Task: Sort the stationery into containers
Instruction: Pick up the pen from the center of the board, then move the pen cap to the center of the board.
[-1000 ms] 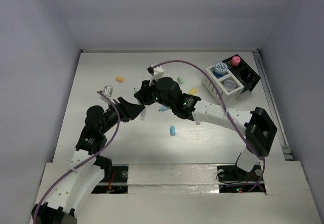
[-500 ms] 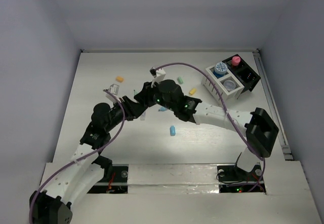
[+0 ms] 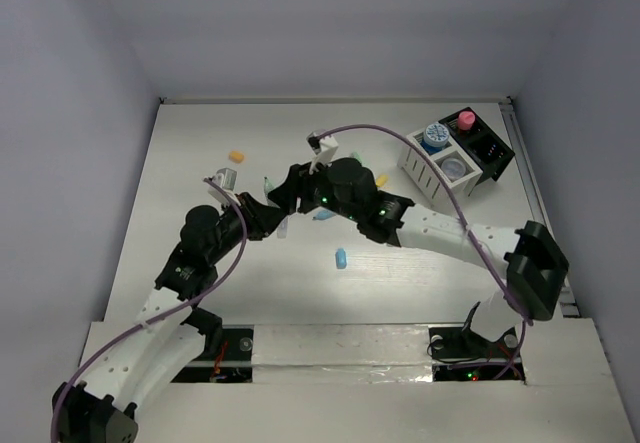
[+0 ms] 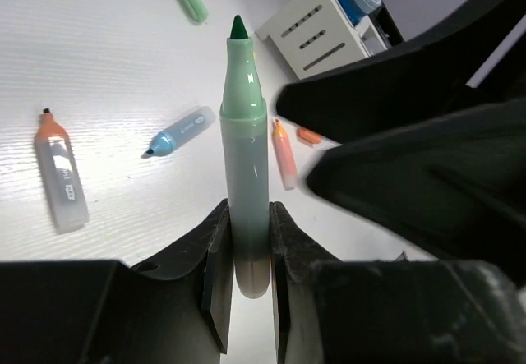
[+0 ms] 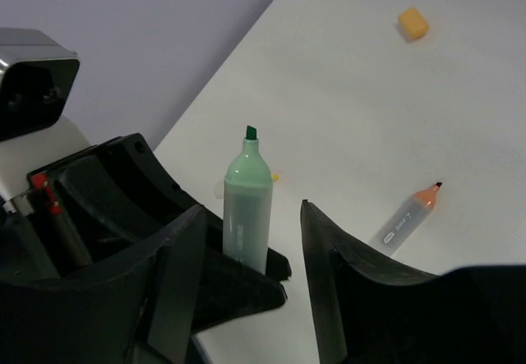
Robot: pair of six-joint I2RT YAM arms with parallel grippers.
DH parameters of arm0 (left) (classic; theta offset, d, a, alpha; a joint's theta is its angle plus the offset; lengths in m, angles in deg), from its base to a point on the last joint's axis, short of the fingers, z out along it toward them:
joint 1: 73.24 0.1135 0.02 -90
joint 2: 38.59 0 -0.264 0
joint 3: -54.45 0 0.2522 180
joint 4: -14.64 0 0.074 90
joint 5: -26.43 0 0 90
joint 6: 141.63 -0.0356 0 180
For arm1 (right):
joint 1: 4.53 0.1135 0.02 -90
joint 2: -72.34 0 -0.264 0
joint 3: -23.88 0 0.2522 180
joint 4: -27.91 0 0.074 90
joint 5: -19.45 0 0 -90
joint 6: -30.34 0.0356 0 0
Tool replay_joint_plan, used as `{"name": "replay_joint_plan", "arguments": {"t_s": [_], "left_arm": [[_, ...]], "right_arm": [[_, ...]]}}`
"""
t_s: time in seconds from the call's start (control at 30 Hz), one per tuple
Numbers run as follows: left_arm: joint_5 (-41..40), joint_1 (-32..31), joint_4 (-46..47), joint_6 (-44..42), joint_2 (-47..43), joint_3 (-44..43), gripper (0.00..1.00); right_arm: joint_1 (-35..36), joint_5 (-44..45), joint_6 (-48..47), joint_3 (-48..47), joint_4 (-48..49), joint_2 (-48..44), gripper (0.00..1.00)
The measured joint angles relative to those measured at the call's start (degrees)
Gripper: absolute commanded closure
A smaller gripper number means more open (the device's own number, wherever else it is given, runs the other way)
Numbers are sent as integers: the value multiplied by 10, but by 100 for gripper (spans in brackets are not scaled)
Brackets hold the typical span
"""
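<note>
Closing on mint marker (image 4: 245,175): right hand (image 5: 251,212)

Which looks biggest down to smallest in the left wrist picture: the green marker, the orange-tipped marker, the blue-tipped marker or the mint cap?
1. green marker, but it is nearest the camera, so that may fool you
2. orange-tipped marker
3. blue-tipped marker
4. mint cap
</note>
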Motion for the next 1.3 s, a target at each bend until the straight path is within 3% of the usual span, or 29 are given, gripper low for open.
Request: {"name": "replay_joint_plan", "arguments": {"t_s": [0.27, 0.4, 0.57, 0.77, 0.9, 1.0, 1.07, 1.3], "left_arm": [[-4, 3, -87, -47, -3, -43, 100], [-5, 3, -138, -92, 0, -110, 100], [-10, 3, -157, -149, 2, -149, 100], [-9, 3, -177, -178, 3, -141, 100], [-7, 3, -184, -184, -2, -138, 100], [-5, 3, -184, -186, -8, -138, 100], [-5, 5, -184, -187, -11, -138, 100], [-5, 8, -184, -188, -12, -138, 100]], "right_arm": [[-110, -58, 2, 75, -41, -134, 41], [-187, -78, -9, 75, -66, -131, 41], [-249, -79, -43, 27, -150, -18, 39], [-280, -26, -106, -115, -276, 151, 39], [-283, 14, -146, -226, -337, 248, 47], [-284, 25, -163, -269, -365, 290, 45], [-284, 32, -168, -285, -381, 307, 38], [-292, 64, -188, -386, -419, 381, 38]]}}
